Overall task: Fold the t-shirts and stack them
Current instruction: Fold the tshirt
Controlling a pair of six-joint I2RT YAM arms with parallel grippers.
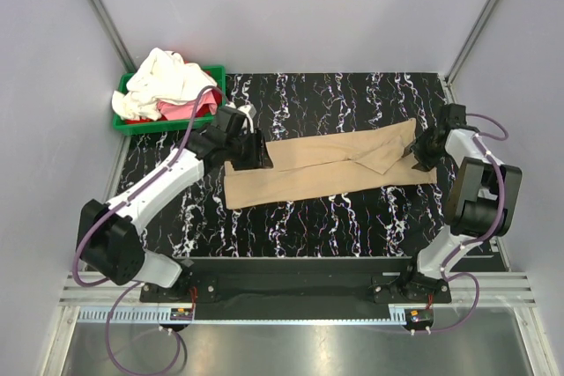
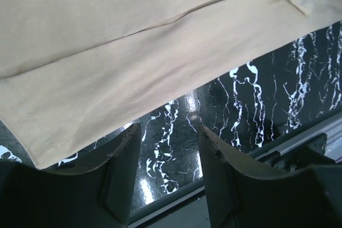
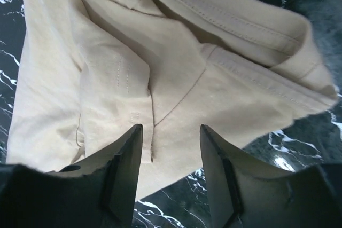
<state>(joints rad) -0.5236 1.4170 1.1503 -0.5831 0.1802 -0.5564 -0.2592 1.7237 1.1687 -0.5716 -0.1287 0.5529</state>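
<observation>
**A:** Report surface and room.

**B:** I see a black, white-veined tabletop (image 1: pixel 335 222) inside plain grey walls (image 1: pixel 291 6). The green bin (image 1: pixel 165 127) sits at its far-left corner.

**A:** Shirts?

**B:** The tan t-shirt (image 1: pixel 326 169) lies flat, right of the bin. The cream-white t-shirt (image 1: pixel 163 81) and pink-red t-shirt (image 1: pixel 181 110) are heaped in the bin.

**A:** Grippers?

**B:** The left gripper (image 2: pixel 166 129) is at the shirt end nearest the bin, fingers spread and holding nothing. The right gripper (image 3: pixel 171 129) is at the end farthest from the bin, likewise spread and holding nothing.

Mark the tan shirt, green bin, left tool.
tan shirt (image 1: pixel 326 169): top view, middle of the folded body.
green bin (image 1: pixel 148 126): top view, front wall.
left tool (image 2: pixel 168 132): left wrist view, midway between fingertips.
</observation>
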